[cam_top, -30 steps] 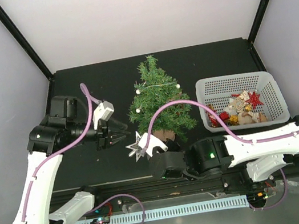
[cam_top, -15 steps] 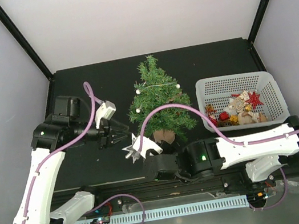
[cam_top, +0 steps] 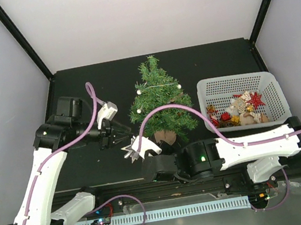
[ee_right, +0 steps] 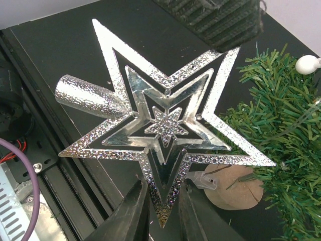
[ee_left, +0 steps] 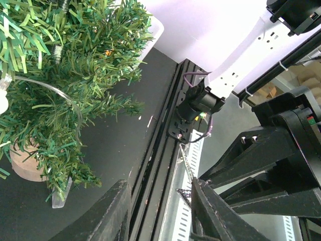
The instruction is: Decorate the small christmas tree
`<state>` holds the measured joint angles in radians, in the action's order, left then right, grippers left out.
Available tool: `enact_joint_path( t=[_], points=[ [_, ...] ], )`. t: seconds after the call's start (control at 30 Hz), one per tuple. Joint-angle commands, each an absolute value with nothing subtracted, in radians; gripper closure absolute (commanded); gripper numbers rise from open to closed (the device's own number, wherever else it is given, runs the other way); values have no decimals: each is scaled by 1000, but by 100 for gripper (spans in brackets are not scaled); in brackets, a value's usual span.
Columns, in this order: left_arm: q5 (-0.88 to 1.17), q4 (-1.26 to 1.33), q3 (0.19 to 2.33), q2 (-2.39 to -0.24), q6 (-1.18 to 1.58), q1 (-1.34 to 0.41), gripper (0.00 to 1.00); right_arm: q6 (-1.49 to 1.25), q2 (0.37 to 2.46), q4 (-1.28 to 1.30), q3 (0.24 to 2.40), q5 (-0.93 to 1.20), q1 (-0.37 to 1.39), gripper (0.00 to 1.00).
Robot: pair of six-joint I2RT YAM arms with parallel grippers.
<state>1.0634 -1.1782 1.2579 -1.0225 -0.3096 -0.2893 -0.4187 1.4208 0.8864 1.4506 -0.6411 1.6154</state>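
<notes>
Top view, small christmas tree [cam_top: 159, 102]: upright at mid-bench, just left of the white basket [cam_top: 241, 99] of ornaments.
Top view, right hand [cam_top: 142, 147]: high in front of the tree's foot, pinching a silver star [cam_top: 130, 150].
Top view, left hand [cam_top: 124, 133]: fingers spread, pointing at the star from just beside it, not touching it as far as I can tell.
Left wrist view, left hand [ee_left: 160, 193]: both fingers wide apart with an edge-on arm of the star between them, close to the right one; only the bench [ee_left: 110, 150] edge and rail lie behind.
Left wrist view, tree [ee_left: 55, 85]: fills the upper left, with its tan wooden base [ee_left: 22, 163] on the bench.
Right wrist view, right hand [ee_right: 161, 201]: pressed onto the lowest point of the star [ee_right: 160, 125], which faces the camera flat.
Right wrist view, socket [ee_right: 85, 95]: an embossed silver tube sticks out to the star's left, free of any finger.
Right wrist view, tree [ee_right: 281, 150]: close on the right, base [ee_right: 233, 188] just past the star's lower right point.
Step in hand: probably a hand-over of the topper, or a steadying grip before it goes on the tree tip.
Doing it well: the left hand should close on a star arm well away from the right fingers and off the socket. The right hand should let go only once that grip is firm.
Risk: the star is thin and glossy, so an edge pinch may twist or slip.
</notes>
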Motion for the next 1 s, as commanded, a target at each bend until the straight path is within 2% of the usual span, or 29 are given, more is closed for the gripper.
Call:
enact_joint_path(
  t=[0.0, 0.1, 0.33, 0.43, 0.6, 0.73, 0.97],
  points=[
    [1094, -1156, 1249, -1011, -298, -297, 66, -405, 1440, 877, 1486, -685, 1623, 81],
    [1103, -1156, 1249, -1012, -296, -299, 72, -405, 1448, 876, 1490, -694, 1623, 81],
    [1121, -1163, 1251, -1009, -304, -302, 96, -401, 1459, 872, 1496, -712, 1621, 81],
    [1127, -1166, 1247, -1006, -304, -302, 97, -400, 1459, 871, 1497, -723, 1620, 81],
    [1130, -1167, 1239, -1002, -302, -304, 92, -398, 1459, 868, 1497, -739, 1618, 81],
    [1142, -1168, 1237, -995, -304, -304, 98, -400, 1458, 866, 1496, -744, 1611, 81],
    [1163, -1165, 1248, -990, -304, -304, 98, -405, 1456, 860, 1494, -761, 1605, 80]
  ],
)
